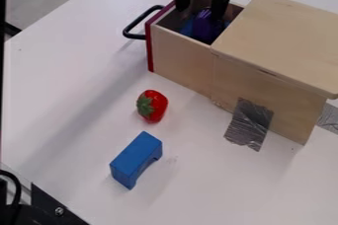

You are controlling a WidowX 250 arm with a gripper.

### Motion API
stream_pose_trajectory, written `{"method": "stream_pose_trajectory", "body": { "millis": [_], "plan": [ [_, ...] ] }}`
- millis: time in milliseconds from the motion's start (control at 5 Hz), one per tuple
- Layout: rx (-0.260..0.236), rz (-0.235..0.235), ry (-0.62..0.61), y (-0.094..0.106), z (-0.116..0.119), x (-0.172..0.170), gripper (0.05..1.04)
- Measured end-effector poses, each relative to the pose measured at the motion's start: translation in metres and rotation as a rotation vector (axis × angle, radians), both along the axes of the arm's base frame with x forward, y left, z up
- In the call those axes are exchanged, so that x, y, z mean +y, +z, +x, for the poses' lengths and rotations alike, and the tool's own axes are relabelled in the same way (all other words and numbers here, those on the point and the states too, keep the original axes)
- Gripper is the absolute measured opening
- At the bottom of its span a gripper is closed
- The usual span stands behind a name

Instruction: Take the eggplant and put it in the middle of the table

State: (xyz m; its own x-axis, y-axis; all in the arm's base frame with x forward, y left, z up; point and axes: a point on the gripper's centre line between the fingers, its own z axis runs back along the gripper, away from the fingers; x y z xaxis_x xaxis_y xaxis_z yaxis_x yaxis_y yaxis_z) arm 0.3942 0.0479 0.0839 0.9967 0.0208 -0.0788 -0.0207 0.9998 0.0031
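At the top of the view, the black gripper (200, 13) hangs over the open drawer (182, 40) of a wooden box, its two fingers spread apart. Inside the drawer lies the purple eggplant (208, 26), just below and between the fingertips; its lower part is hidden by the drawer wall. Something blue is beside it in the drawer. The white table (79, 95) extends in front and to the left of the box.
A red strawberry (153, 106) with green leaves lies in front of the drawer. Nearer the camera stands a blue arch block (136, 160). The box's wooden top (284, 36) covers the right side, and a black handle (137, 25) juts from the drawer's left end.
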Motion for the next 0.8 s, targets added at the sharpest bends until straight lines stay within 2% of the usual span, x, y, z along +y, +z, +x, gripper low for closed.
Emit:
{"method": "stream_pose_trajectory", "body": {
  "millis": [600,800],
  "plan": [
    [0.006,0.02,-0.005,-0.007,0.002,-0.004,0.999],
    [0.048,0.017,-0.005,-0.023,0.0,-0.003,0.999]
  ]
}}
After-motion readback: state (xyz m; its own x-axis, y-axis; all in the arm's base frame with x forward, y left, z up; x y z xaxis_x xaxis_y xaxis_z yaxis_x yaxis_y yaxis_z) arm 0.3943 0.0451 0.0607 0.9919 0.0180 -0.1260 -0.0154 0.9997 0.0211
